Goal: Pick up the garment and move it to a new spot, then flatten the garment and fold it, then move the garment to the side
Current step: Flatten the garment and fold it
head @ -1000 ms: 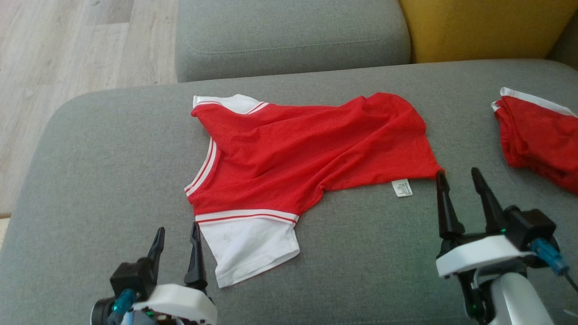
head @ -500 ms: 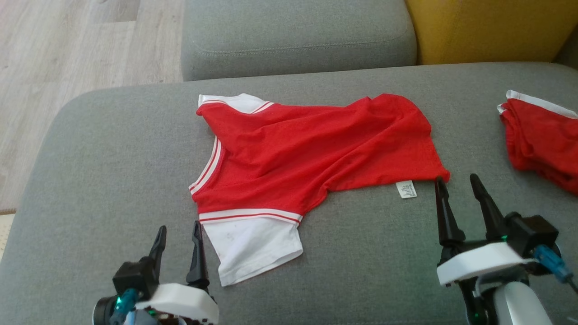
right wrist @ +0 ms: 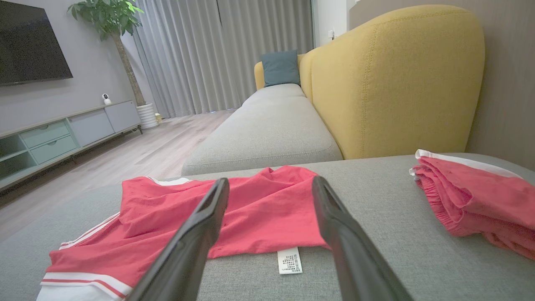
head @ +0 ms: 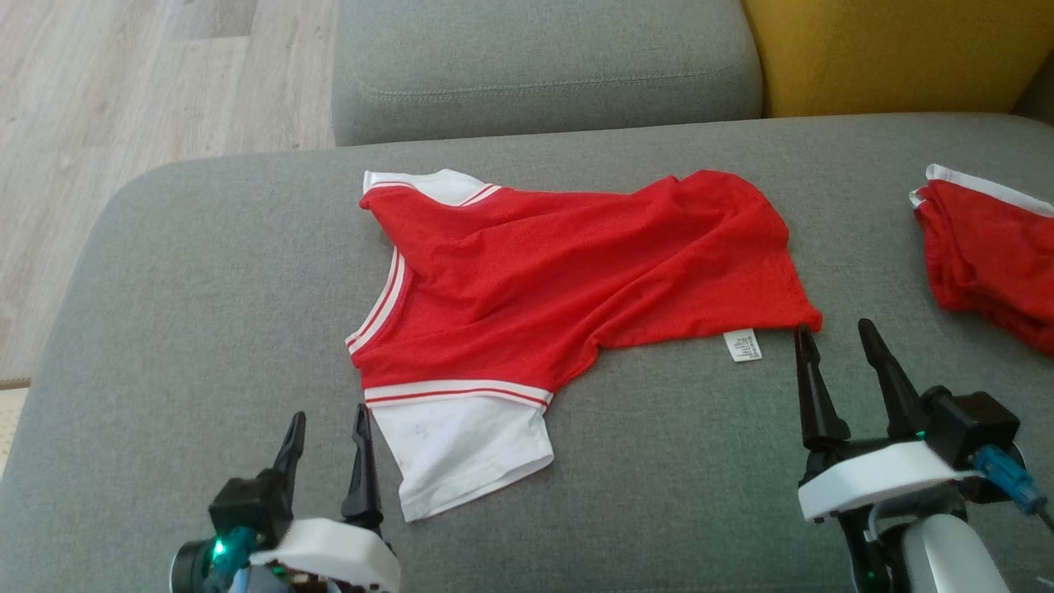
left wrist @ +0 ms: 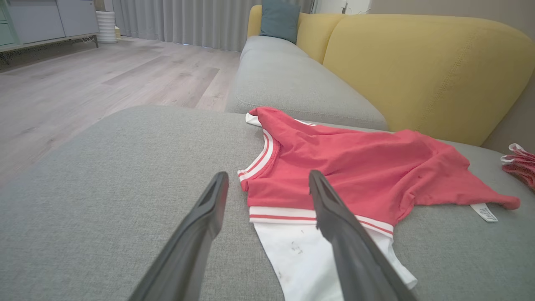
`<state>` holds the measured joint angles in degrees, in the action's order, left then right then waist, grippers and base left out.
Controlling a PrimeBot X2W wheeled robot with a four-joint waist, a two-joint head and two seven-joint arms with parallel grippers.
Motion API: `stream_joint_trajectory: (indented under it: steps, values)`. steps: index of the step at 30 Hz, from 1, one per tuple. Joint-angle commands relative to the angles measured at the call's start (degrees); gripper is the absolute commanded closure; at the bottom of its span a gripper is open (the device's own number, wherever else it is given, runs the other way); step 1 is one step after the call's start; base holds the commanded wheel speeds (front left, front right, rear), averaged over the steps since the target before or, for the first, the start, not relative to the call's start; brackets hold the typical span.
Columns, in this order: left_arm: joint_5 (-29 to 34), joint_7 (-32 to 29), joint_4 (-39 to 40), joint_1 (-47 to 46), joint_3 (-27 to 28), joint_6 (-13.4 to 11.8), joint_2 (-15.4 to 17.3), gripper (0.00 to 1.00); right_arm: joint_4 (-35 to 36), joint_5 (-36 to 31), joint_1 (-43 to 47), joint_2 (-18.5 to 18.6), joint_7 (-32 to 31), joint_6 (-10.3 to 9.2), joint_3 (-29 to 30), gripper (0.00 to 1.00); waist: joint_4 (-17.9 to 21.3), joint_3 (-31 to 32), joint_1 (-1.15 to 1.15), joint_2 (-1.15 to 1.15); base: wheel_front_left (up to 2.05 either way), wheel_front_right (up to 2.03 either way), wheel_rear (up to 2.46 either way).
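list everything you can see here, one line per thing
shirt: 1, red with white sleeves, spread and wrinkled on the middle of the seat
label: 1, white, at the shirt's near hem
second garment: 1, red with white trim, bunched at the seat's right edge
seat: 1, grey, under both garments
backrest: 1, yellow, behind the seat
pillow: 1, teal, far end of the sofa
floor: 1, pale wood, left of the sofa
curtain: 1, grey, far wall
tv: 1, black, on the wall
plant: 1, green, beside the curtain
cabinet: 1, pale green, below the tv
left gripper: 1, dark, open, beside the white sleeve
right gripper: 1, dark, open, at the hem corner
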<state>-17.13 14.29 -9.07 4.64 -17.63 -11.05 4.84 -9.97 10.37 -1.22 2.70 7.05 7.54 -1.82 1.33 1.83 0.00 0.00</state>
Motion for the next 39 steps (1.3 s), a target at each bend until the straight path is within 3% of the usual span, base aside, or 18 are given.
stream_joint_trajectory:
  steps: [1,19,39]
  values:
    - [0.91,0.71,1.33,-1.58,2.03,0.36,-0.39,0.00,2.09,0.43,-1.51,0.18,0.02,-0.05,-1.27,0.00,-0.01,-0.07,0.00,0.00,0.00,0.00,0.00]
    - [-4.22,-10.98,-4.50,0.06,-3.87,3.22,-1.29,0.00,1.88,0.71,-2.08,0.18,-0.05,-0.05,-1.04,0.00,0.76,-3.77,0.00,0.00,0.00,0.00,0.00]
    - [-11.52,-9.36,-13.08,-4.11,-1.94,3.54,-1.78,0.00,0.78,0.71,-3.20,0.18,0.74,-0.05,-1.18,0.00,3.97,-5.83,0.00,0.00,0.00,0.00,0.00]
